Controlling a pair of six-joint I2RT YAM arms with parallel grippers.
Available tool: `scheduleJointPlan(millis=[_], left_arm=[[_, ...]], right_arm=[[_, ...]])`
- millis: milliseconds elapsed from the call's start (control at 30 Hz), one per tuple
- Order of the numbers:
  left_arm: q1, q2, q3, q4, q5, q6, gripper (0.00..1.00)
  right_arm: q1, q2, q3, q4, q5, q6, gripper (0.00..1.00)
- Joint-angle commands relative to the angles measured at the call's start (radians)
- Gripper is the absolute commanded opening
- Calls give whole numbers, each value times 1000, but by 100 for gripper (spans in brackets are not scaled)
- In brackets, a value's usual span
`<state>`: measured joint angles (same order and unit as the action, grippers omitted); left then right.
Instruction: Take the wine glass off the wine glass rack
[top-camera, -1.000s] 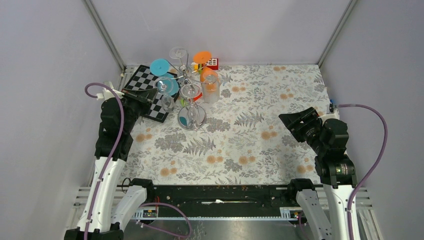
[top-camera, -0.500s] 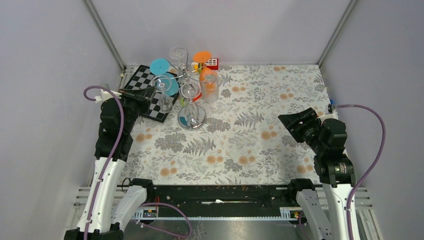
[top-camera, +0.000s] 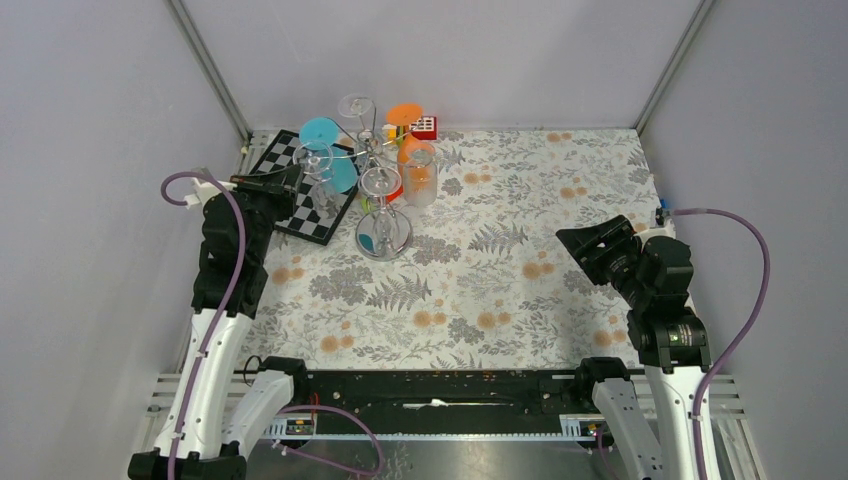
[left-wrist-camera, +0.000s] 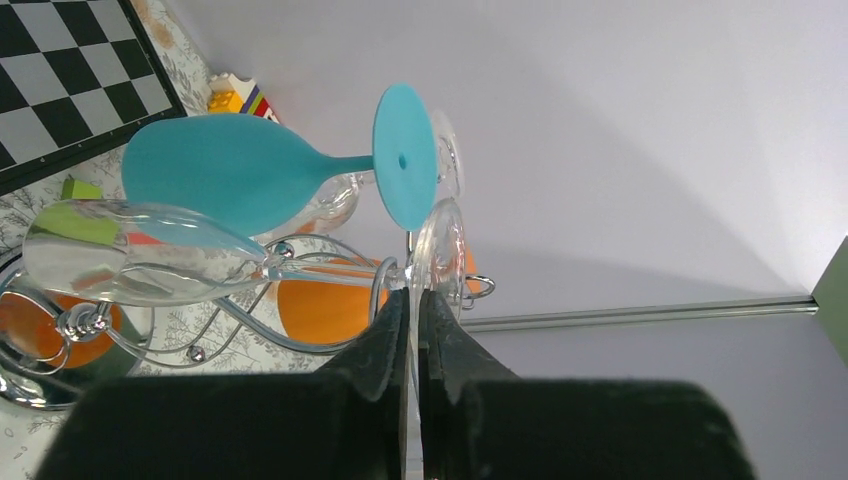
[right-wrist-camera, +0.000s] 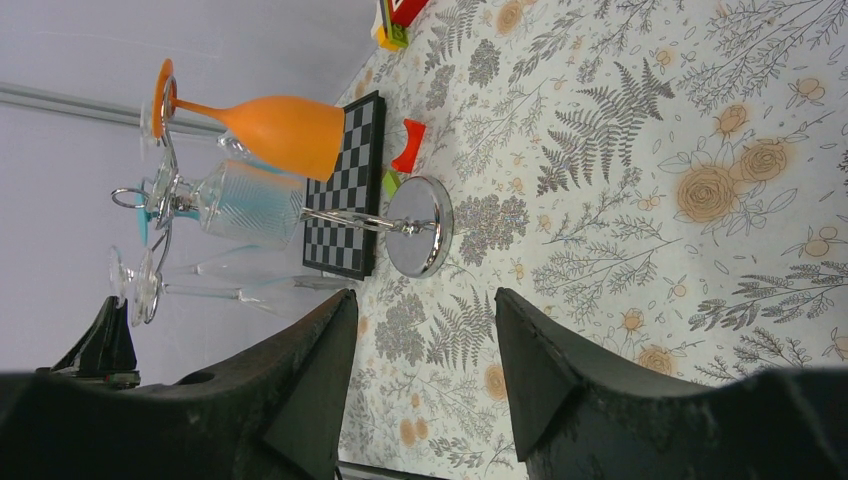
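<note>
Floral worktop (top-camera: 500, 270), 11 o'clock: left hand (left-wrist-camera: 413, 297) clamped on foot of clear wine glass (left-wrist-camera: 130, 262); lift-off from wine glass rack (top-camera: 384, 236) apparently outstanding. Right hand (right-wrist-camera: 422, 300) apart, 3 o'clock.

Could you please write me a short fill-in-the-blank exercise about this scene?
1. The left gripper is shut on the foot of a ____ wine glass.
2. The right gripper, far from the wine glass rack, is ____ and empty.
3. The chessboard is black and ____.
Missing words: clear; open; white.
</note>
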<state>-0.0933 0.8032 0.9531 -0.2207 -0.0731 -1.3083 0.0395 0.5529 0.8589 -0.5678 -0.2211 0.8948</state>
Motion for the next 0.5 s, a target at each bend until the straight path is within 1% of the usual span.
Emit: scheduleJointPlan(millis=[0,100,200,467], left_arm=[[5,15,67,139,-7,-11,0],[4,40,89,148,64,6,0],[4,51,95,152,131,15,0],[-4,54,75,164,209,-4,0]], right_arm=[[8,3,-6,42,3,10,64],[8,1,-8,45,1,9,69],[7,2,-9,49,-6,10,70],[7,4,-26,74,-24,25,67]])
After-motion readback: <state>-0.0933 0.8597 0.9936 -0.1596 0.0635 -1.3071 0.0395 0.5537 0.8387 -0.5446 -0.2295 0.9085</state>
